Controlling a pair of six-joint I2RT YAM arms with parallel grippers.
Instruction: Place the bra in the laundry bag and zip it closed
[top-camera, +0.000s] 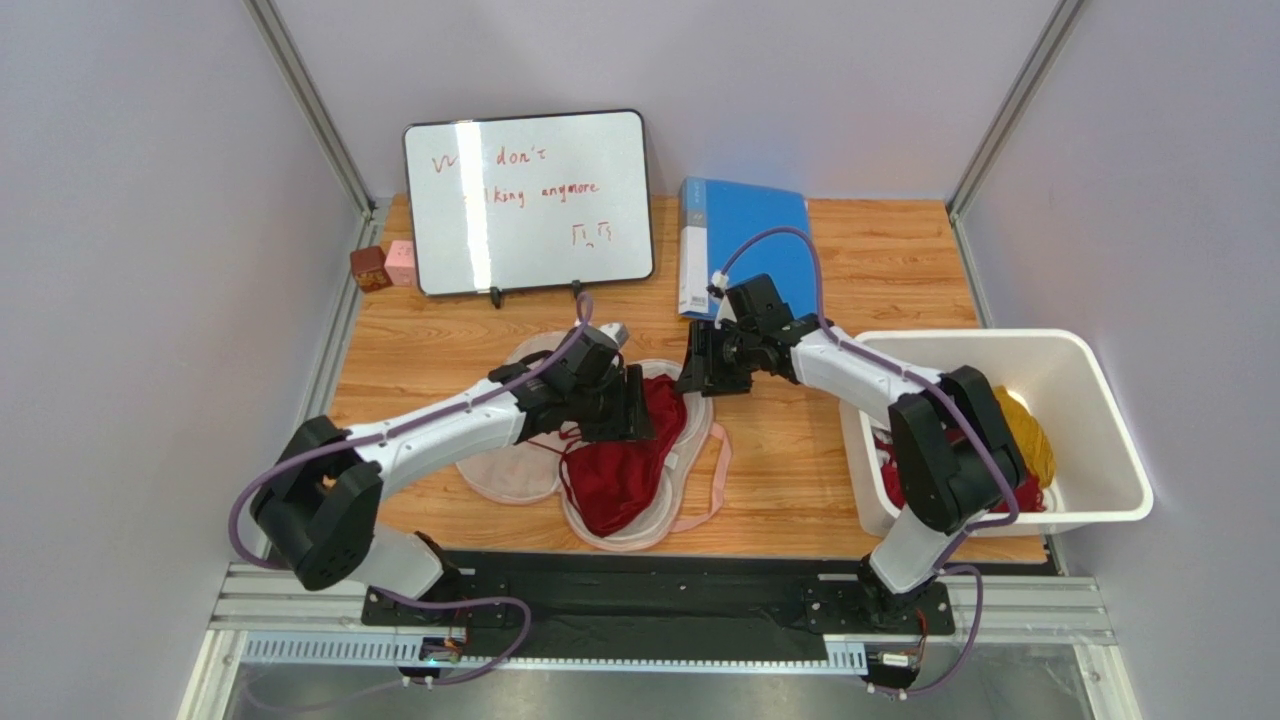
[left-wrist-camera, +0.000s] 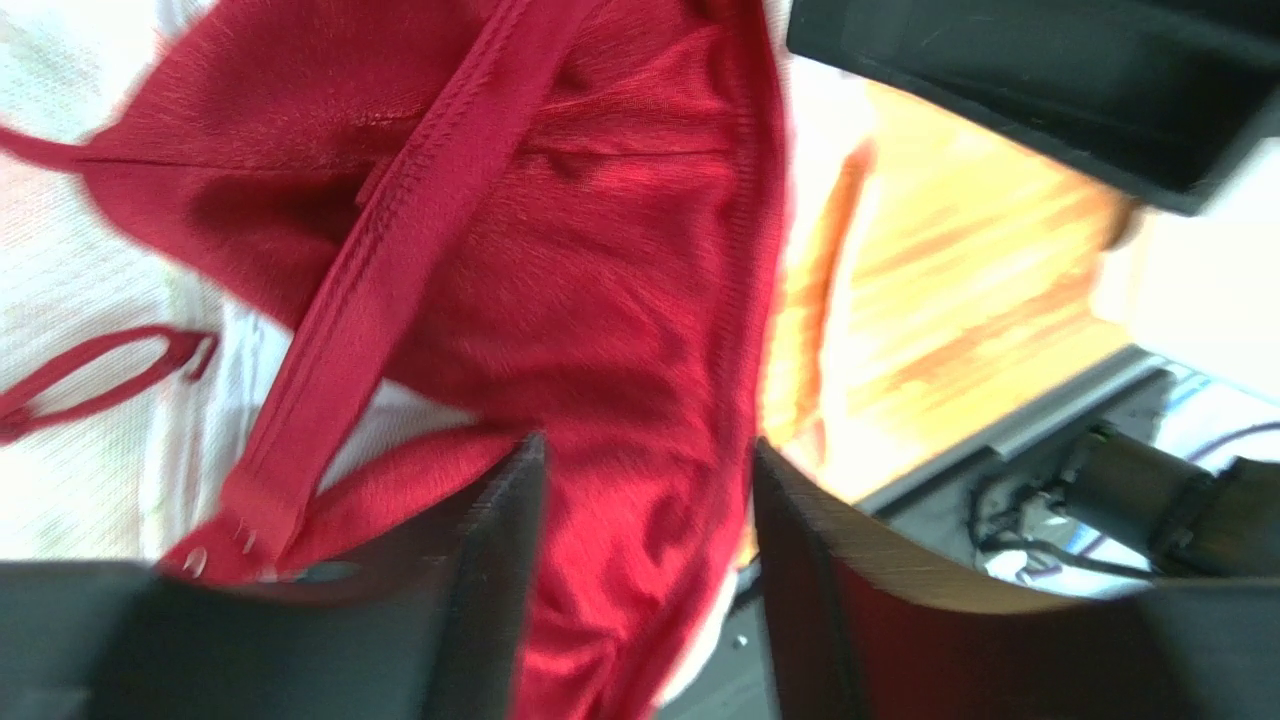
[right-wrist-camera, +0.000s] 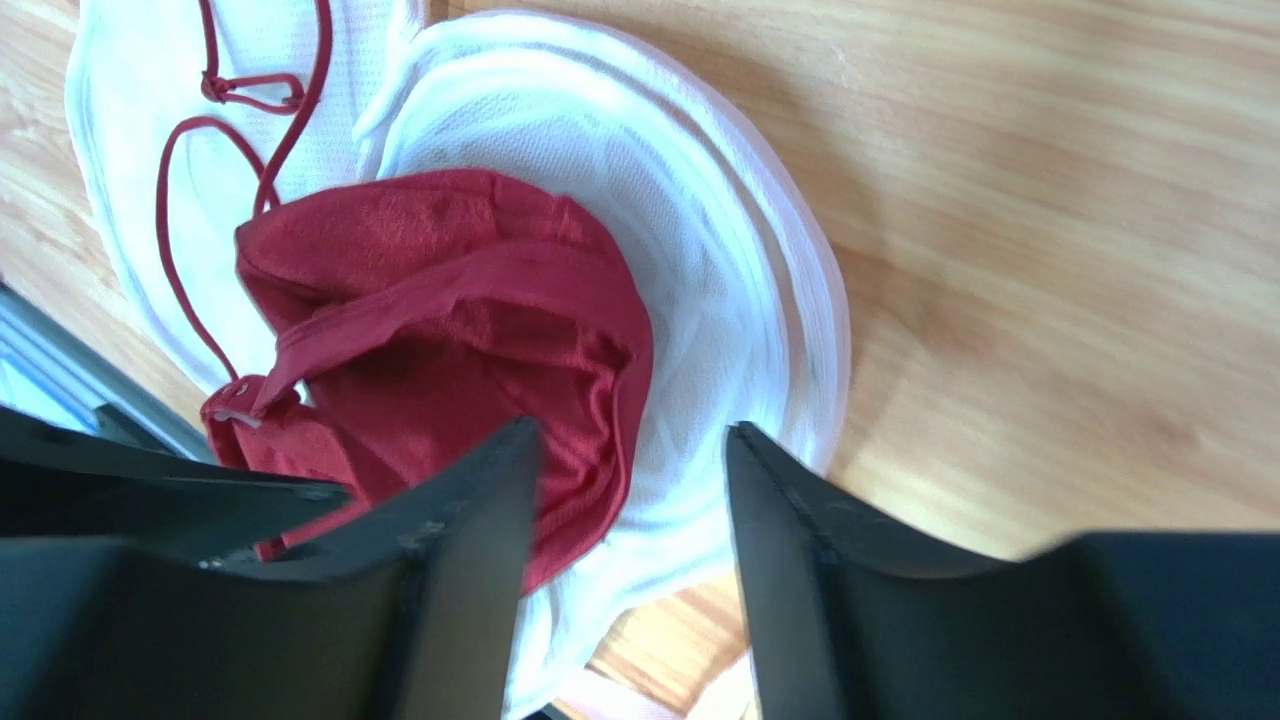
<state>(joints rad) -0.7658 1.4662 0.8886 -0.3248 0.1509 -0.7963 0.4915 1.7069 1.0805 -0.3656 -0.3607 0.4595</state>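
Soft red bra (left-wrist-camera: 601, 270) looks light and floppy, best pinched at its stitched band (left-wrist-camera: 376, 300) beneath the open left end effector (left-wrist-camera: 643, 450), right end effector (right-wrist-camera: 631, 432) open too.

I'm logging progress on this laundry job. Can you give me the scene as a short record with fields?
bra: lies on the opened bag's pale lining, not enclosed
laundry bag: spread open on the table, unzipped
left gripper: jaws apart, over the bra
right gripper: jaws apart, empty, over the bag's edge
white bin: right side, holds red and yellow clothes
far edge: whiteboard, blue folder
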